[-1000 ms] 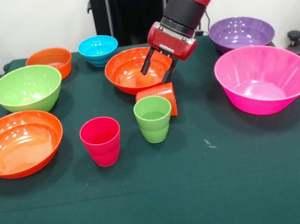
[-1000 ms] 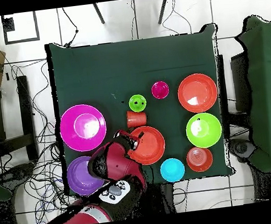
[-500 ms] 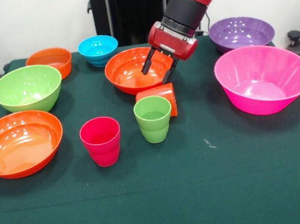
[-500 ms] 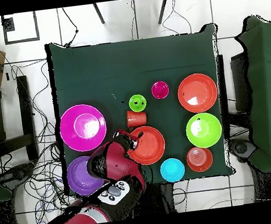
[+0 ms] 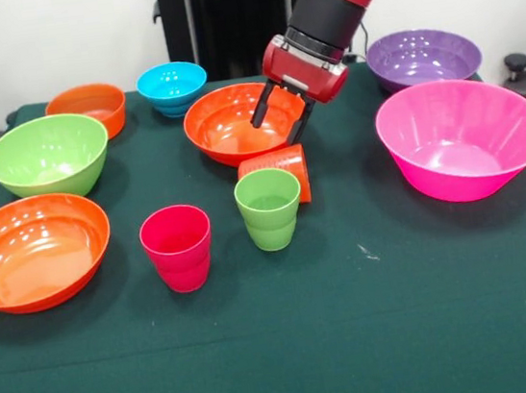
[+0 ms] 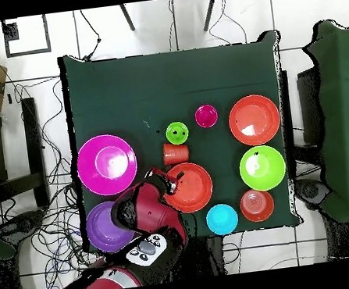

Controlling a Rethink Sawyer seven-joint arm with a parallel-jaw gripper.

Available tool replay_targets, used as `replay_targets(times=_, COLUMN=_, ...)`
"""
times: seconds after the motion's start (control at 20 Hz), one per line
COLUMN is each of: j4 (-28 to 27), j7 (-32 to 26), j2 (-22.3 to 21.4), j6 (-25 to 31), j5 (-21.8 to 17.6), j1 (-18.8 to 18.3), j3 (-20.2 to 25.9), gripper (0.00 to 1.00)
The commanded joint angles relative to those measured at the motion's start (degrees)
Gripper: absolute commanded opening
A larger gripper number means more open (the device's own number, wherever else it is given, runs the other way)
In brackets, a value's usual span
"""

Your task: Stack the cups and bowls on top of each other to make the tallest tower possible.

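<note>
Beside tipped orange cup [image 5: 277,171], green cup [image 5: 268,207] upright, claw [image 5: 280,124] spread above

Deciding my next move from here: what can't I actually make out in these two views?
- Tipped orange plastic cup: front view, its closed end is partly hidden by the upright light green plastic cup.
- Wide orange plastic bowl under the gripper: its right rim is covered by the fingers in the front view and by the arm overhead.
- Purple plastic bowl: overhead, partly under the arm.
- Gripper's height above that bowl: unclear.
</note>
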Motion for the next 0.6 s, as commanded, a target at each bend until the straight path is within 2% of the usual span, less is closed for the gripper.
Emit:
replay_targets(times=0.05, j4=-5.3, j7=9.7, j2=-1.4, j6=8.6, j5=2.5, j1=0.9, j3=6.8, gripper=1.0)
replay_targets(times=0.6, j4=-6.1, j7=10.3, j2=-1.4, j6=9.2, j5=3.1, j1=0.8, j3=7.1, gripper=1.0)
